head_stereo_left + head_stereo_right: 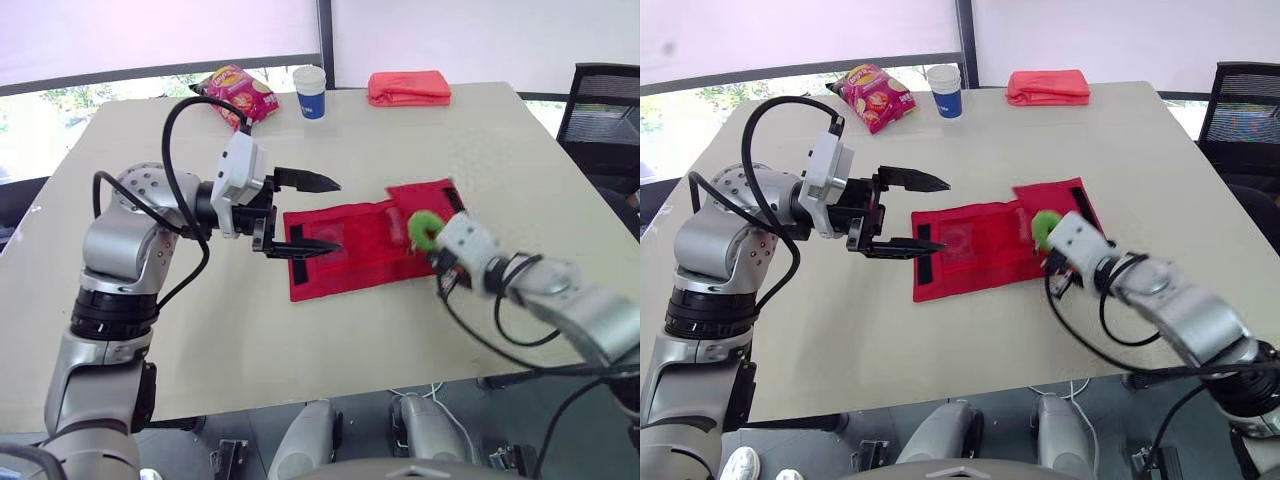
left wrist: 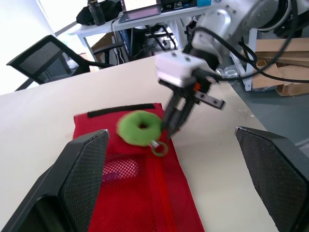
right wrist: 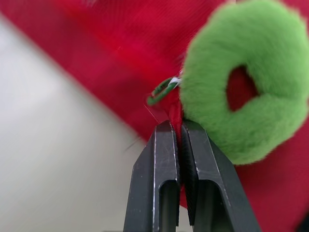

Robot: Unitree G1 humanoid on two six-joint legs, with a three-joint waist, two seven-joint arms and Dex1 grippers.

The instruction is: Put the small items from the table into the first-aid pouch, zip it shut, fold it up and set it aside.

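The red first-aid pouch [image 1: 345,250] lies spread open and flat at the middle of the table. A fluffy green ring [image 1: 424,230] hangs at the zipper's right end. My right gripper [image 3: 179,130] is shut on the red zipper pull [image 3: 175,115] just beside that ring, low over the pouch's right part. My left gripper [image 1: 330,214] is open above the pouch's left end, its fingers held well up off the table, with nothing between them. The mesh pocket and zipper line [image 2: 159,183] show in the left wrist view.
At the table's far side stand a pink snack bag [image 1: 236,92], a white and blue paper cup [image 1: 310,90] and a folded red cloth bundle [image 1: 409,87]. A black office chair [image 1: 600,115] stands off the right edge. The table [image 1: 250,340] is bare near the front edge.
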